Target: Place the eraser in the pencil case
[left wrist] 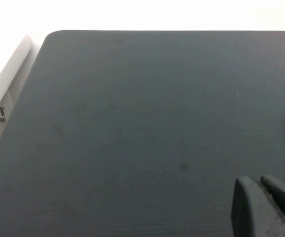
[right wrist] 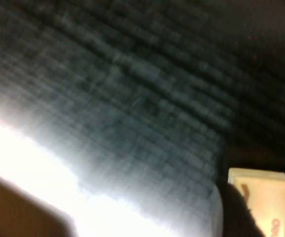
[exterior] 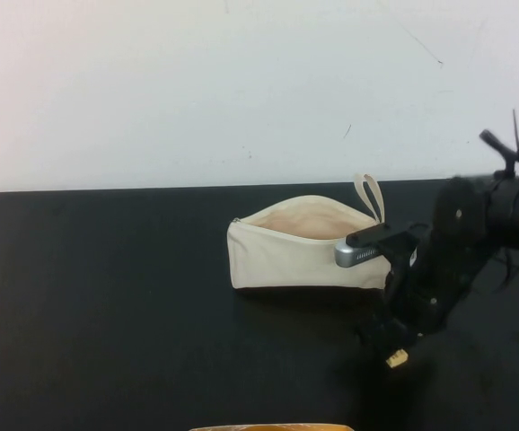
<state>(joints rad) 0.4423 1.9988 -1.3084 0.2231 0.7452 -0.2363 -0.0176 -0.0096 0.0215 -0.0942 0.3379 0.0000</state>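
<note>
- Covering the whole work area is a black table, its far edge meeting a plain white wall and its far left corner rounded
- Standing near the table's far edge, right of centre, the pencil case has its zip mouth open upward, showing a pale peach lining, and its loop strap sticks up at the right end
- Reaching in from the right, the right gripper is low over the table, just in front of the pencil case's right end, with its fingers closed on the eraser; the right wrist view shows the pale block pinched close to the dark surface
- Lying bare are the left half of the table and its near strip, well apart from the pouch
- Showing only in its own wrist view, the left gripper hangs above bare table near a rounded corner; its fingers are together
- Peeking over the near edge is a tan object, mostly cut off
</note>
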